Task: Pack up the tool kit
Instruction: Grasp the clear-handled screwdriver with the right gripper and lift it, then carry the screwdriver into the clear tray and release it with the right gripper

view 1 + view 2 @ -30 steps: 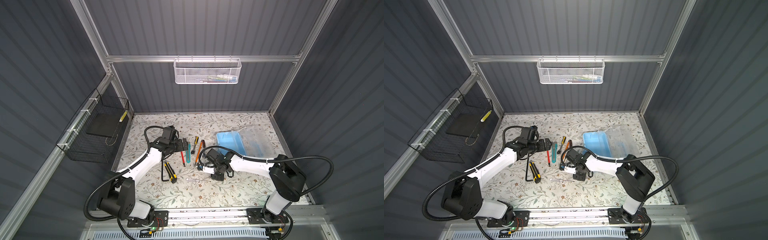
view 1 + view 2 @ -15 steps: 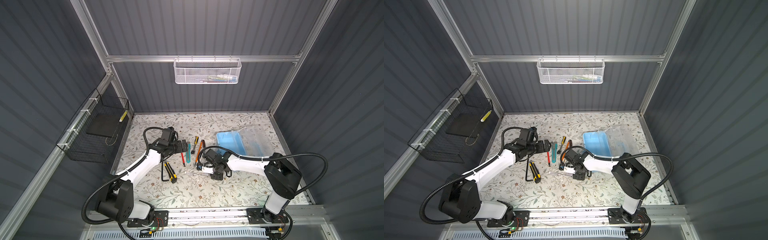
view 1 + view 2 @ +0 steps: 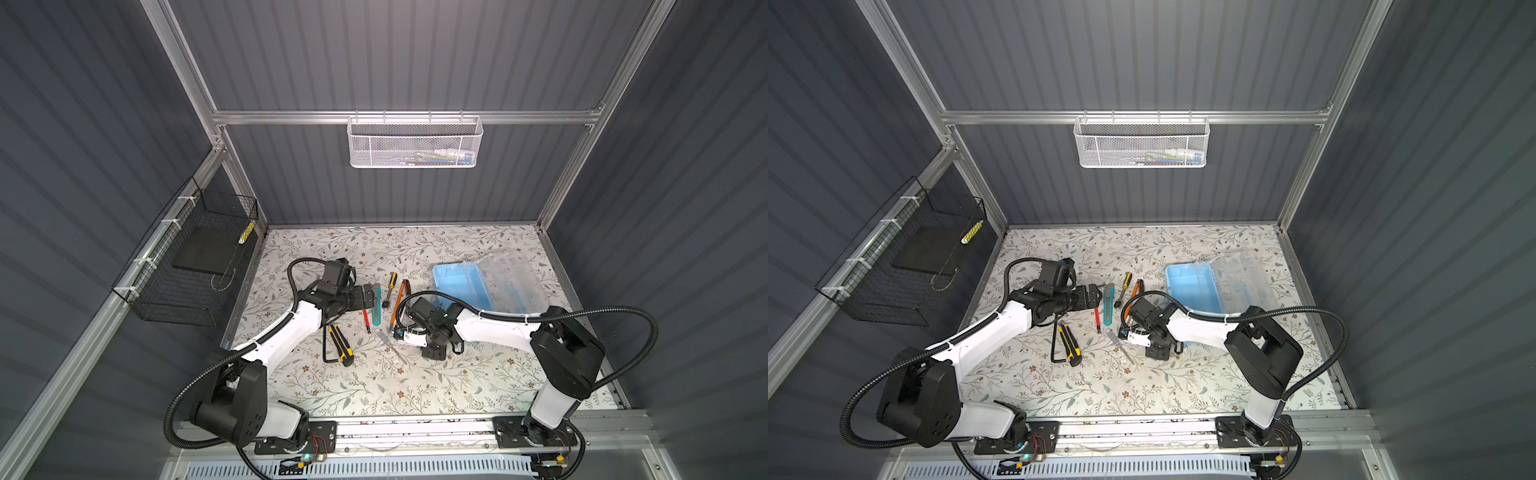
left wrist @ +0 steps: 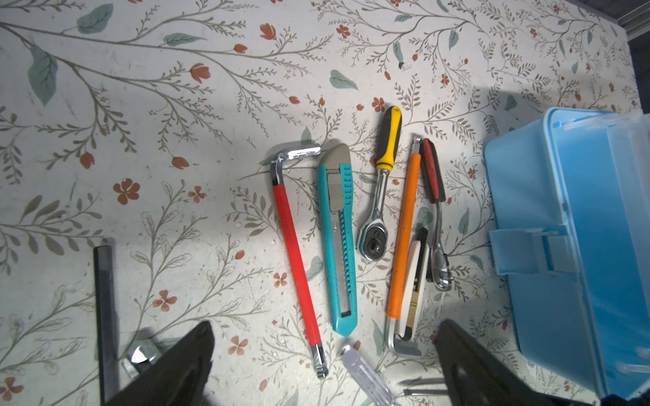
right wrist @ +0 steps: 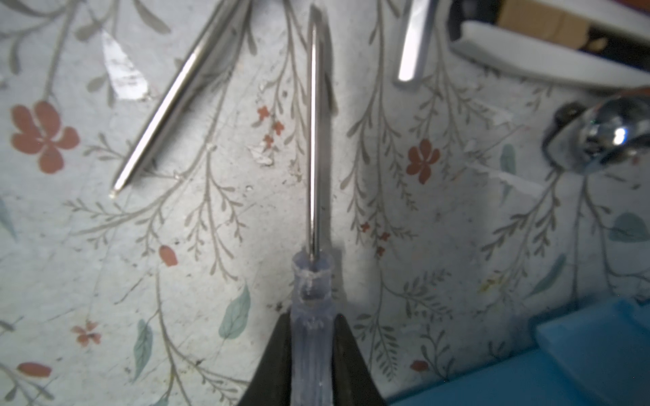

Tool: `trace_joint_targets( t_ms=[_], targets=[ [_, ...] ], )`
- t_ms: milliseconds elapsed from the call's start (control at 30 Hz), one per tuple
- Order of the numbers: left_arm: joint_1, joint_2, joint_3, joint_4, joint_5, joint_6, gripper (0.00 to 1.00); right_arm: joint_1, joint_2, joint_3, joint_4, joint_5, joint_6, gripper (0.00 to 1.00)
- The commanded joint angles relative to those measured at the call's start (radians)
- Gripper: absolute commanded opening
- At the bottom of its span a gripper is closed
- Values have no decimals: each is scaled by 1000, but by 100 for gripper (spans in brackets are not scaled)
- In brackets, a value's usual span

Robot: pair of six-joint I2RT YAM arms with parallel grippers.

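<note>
Packing looked barely begun. The light blue box [image 3: 457,282] stood open at the right rear of the bench [image 3: 374,386], clear lid [image 3: 515,282] laid back. Its inside looked bare in both top views.

Right claw [image 5: 311,327] pinched the clear-handled screwdriver [image 5: 312,158] by its handle, low over the bench.

Left claw [image 4: 325,327] gaped wide above the row: red hex key [image 4: 295,256], teal knife [image 4: 339,239], yellow-handled ratchet [image 4: 381,182]. Black-and-yellow knife [image 3: 340,338] lay apart. All still to be loaded.

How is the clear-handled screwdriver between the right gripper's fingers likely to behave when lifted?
Probably stiff: the clear-handled screwdriver has a straight steel shaft set in hard plastic. Likely light, since it is slim. The right gripper pinches only the handle, near its shaft end, so the glossy plastic might slip or pivot between the fingers.
</note>
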Motion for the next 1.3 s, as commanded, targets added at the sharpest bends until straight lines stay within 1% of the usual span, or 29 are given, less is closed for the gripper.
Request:
trace_joint_targets(
  t_ms=[0,167,367,500,667,800,1000,1067,1133,1267],
  targets=[
    [-5,-28,-8,-23,1,32,100,2,-40,19,-5,-7,45,7],
    [-30,-13,2,-28,-19,52,100,-2,-71,36,-10,-8,85,6],
    [-106,21,22,-51,-97,96,100,-23,-122,70,-25,-21,153,6],
    [-144,54,43,-69,-136,108,100,-54,-179,80,-23,-47,202,6],
    [-156,60,43,-70,-161,103,100,-120,-267,63,-22,-80,254,6],
    [-159,60,45,-60,-165,101,100,-232,-357,29,-20,-125,300,6],
    [-187,87,69,-79,-184,135,100,-426,-492,9,-47,-153,343,8],
    [-197,95,73,-80,-187,159,100,-507,-511,17,-85,-151,340,8],
    [-215,99,79,-79,-196,195,100,-582,-518,24,-120,-123,330,9],
    [-262,110,99,-87,-226,276,100,-703,-502,45,-169,-96,317,9]
  ],
)
